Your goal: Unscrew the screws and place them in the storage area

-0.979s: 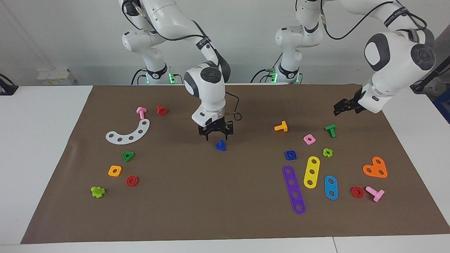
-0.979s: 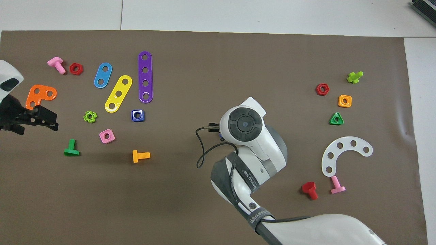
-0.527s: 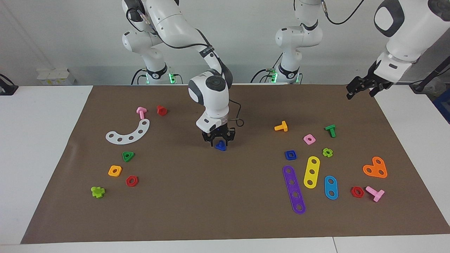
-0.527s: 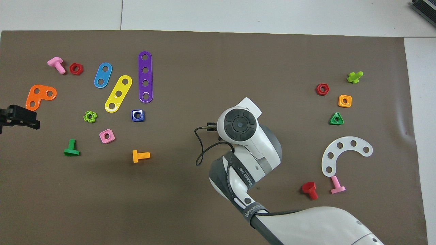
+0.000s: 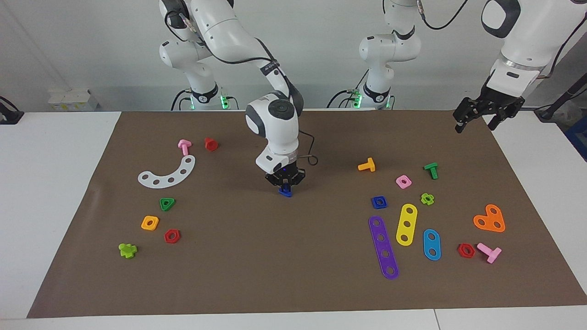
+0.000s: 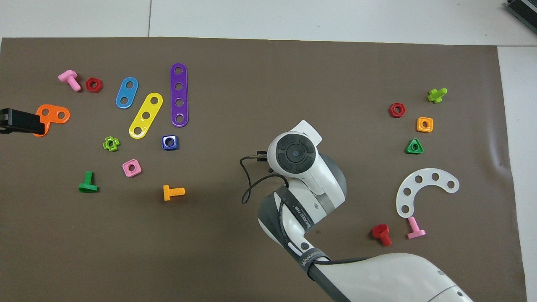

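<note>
Pinching the blue screw (image 5: 285, 191) between its jaws at mid-mat, the right gripper (image 5: 285, 184) is completing pickup, transfer to the storage area (image 5: 167, 176) pending; the left gripper (image 5: 486, 112), jaws open, is waiting.

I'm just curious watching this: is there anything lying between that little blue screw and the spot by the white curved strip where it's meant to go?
Nothing visible: bare mat lies between the blue screw, under the right gripper, and the white curved strip.

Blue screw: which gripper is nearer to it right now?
Right. The right gripper is down on the blue screw, fingers closed around it. The left gripper waits raised over the mat's corner at the left arm's end.
</note>
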Controlling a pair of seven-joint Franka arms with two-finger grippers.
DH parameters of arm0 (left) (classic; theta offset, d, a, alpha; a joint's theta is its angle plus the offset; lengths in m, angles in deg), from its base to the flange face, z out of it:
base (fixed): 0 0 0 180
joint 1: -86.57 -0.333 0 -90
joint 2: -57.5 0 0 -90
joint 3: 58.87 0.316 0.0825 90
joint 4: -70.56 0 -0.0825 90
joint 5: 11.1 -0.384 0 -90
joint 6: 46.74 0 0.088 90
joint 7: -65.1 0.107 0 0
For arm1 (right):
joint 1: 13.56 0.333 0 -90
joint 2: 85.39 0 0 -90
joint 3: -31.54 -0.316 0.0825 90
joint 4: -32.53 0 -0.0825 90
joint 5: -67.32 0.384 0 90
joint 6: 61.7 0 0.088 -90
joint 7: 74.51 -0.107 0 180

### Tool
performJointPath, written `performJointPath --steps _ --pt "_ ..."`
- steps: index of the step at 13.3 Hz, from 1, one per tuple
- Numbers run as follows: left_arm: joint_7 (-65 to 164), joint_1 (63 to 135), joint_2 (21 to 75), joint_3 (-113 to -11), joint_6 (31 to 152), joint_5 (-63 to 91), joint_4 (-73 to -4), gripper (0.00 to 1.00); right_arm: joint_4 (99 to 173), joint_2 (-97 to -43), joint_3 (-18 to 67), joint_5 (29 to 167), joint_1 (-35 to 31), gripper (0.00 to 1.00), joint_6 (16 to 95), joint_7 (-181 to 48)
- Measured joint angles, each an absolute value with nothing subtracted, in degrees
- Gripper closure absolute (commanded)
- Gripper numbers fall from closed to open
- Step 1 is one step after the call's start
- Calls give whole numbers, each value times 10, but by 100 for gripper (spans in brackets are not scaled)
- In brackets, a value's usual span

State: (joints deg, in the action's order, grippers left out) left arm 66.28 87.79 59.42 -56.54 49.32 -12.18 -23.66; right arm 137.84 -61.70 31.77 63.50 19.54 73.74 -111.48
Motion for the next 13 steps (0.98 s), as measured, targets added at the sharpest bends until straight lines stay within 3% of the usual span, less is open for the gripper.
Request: performJointPath --steps 4,13 --pt "663 877 594 -563 494 -122 -240 0 1385 -632 322 633 164 100 737 -1108" --pt "663 878 598 -566 495 -116 -252 0 1462 -719 323 646 -20 100 723 -908"
